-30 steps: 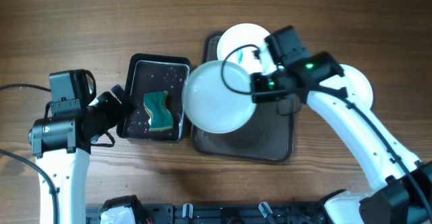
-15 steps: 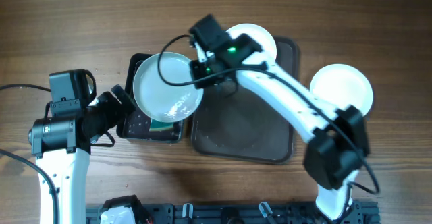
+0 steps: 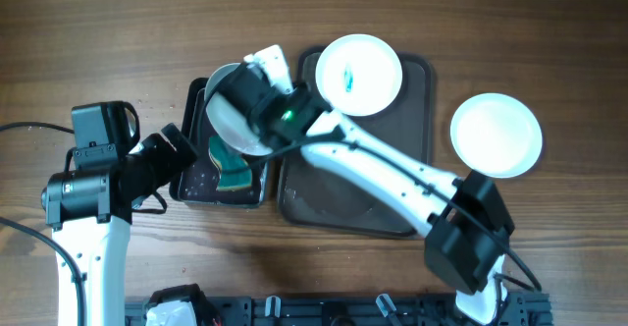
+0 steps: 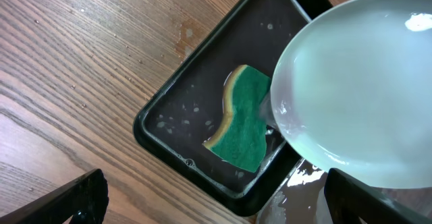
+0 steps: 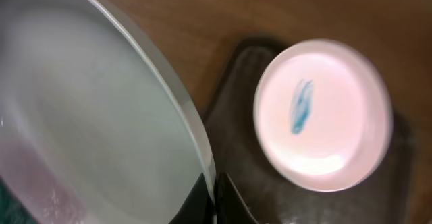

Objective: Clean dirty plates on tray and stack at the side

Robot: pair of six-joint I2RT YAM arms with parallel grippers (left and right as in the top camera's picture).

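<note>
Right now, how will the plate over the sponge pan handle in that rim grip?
Likely stiff: the plate shows no sag held by one edge. Probably slippery: its face looks wet and glossy. Pinched only at the rim by the right gripper, it may pivot.

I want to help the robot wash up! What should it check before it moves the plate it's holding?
1. Grip: right gripper pinches the held plate at its rim: ok.
2. Place: held plate hangs over the black pan: ok.
3. Tool: sponge lies in the pan: ok.
4. Helper: left gripper open beside the pan: ok.
5. Held plate wiped clean: cannot tell, too blurry.
6. Clean yet: other plate on the tray: not ok, teal smear.
</note>
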